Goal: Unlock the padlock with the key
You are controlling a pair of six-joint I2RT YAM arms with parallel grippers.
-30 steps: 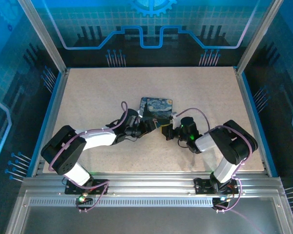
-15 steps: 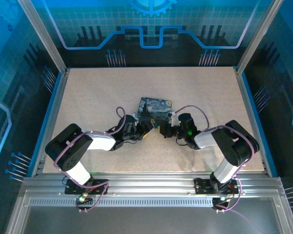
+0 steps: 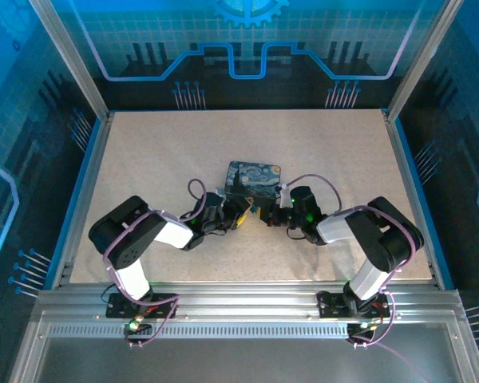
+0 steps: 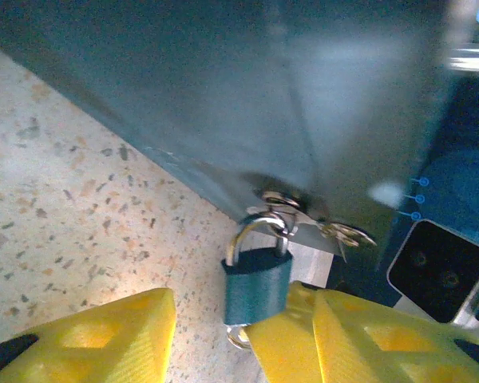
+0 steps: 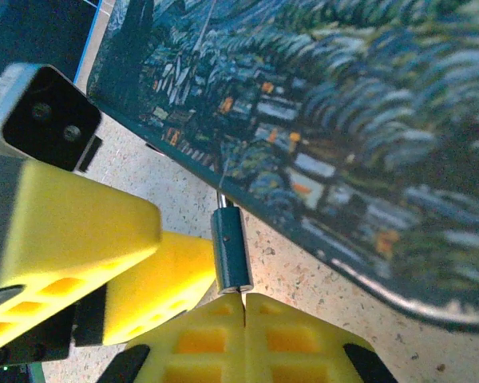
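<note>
Speckled beige surface (image 3: 144, 159) inside a blue-lit enclosure, with a dark-blue starry tin (image 3: 254, 177) near the middle. Hanging by its shackle from the tin's clasp, low over the surface: the padlock (image 4: 257, 283). Left jaws apart around it, both yellow pads clear of its body. Right jaws pressed fully together, tips right at the padlock's end.

Padlock (image 4: 257, 285) — dark blue body, silver shackle; tin (image 5: 343, 120) — swirly blue starry-night print; table (image 4: 64, 199) speckled beige.

We read no text, label, brand or number on the padlock (image 4: 258, 285), the painted tin (image 5: 343, 120) or the back panel (image 3: 239, 48).
</note>
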